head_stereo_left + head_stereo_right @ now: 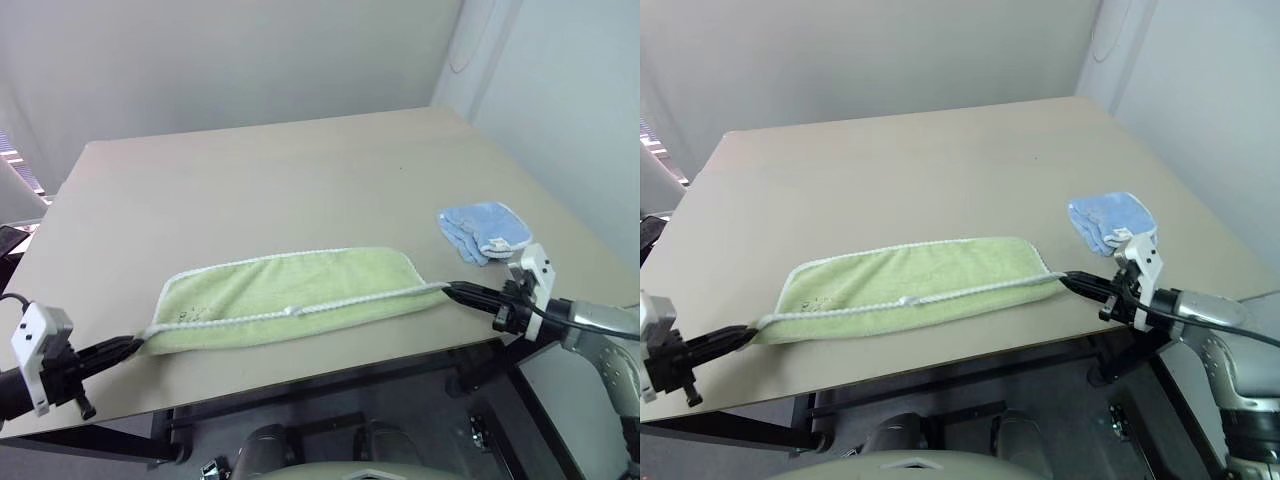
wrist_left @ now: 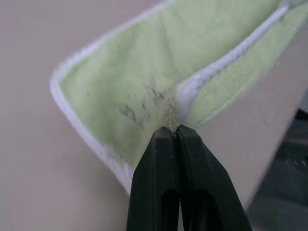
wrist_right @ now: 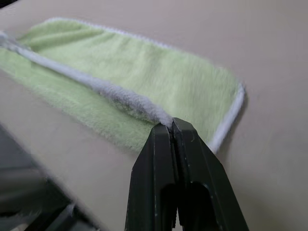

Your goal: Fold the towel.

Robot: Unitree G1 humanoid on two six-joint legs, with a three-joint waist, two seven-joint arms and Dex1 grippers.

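The light green towel (image 1: 290,300) with white corded edging lies folded lengthwise near the front edge of the beige table (image 1: 280,180). A white edge cord runs along its top layer. My left gripper (image 1: 138,345) is shut on the towel's left corner at the table's front edge. My right gripper (image 1: 450,290) is shut on the right corner. In the left wrist view the black fingers (image 2: 159,183) pinch the towel (image 2: 159,72) by the cord, next to a dark printed mark (image 2: 139,103). The right wrist view has the fingers (image 3: 192,159) closed on the corded corner of the towel (image 3: 144,82).
A smaller light blue cloth (image 1: 482,230) lies bunched on the table just beyond my right gripper. The table's front edge runs right under both grippers, with dark floor and frame parts below. Bare tabletop stretches behind the towel to the far wall.
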